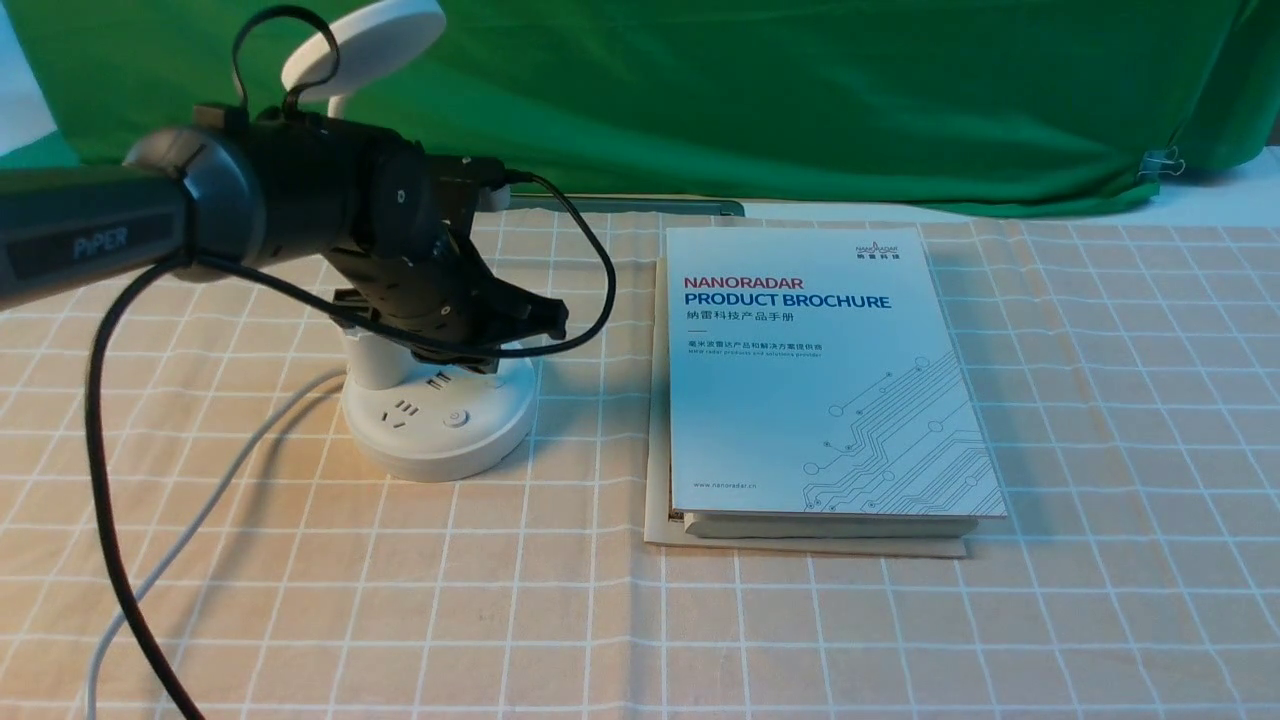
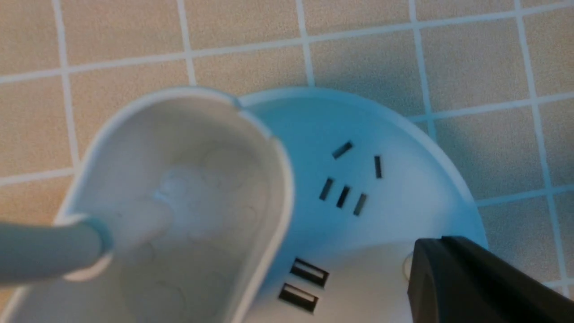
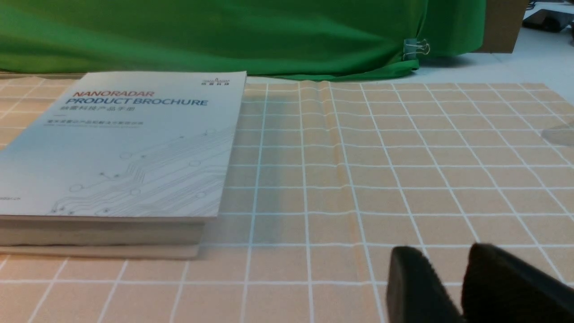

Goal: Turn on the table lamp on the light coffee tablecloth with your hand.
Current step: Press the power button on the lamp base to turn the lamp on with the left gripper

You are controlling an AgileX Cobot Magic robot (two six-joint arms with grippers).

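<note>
- Gripper on the left (image 1: 520, 325) hangs just over the base of the table lamp (image 1: 440, 425), fingertip beside the round button (image 1: 456, 418); its jaws are shut;
- lamp stands on the light coffee tablecloth (image 1: 800, 620), apparently unlit; your press looks not yet made.

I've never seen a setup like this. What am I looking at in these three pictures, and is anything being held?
This is a robot with two arms, each ending in a gripper. The wide picture looks forward from between the arms; the other two come from cameras on each wrist. On the checked tablecloth stand a white table lamp and a brochure. The left gripper hangs over the lamp's round base, by its button. The right gripper sits low over the cloth. Neither holds anything.
</note>
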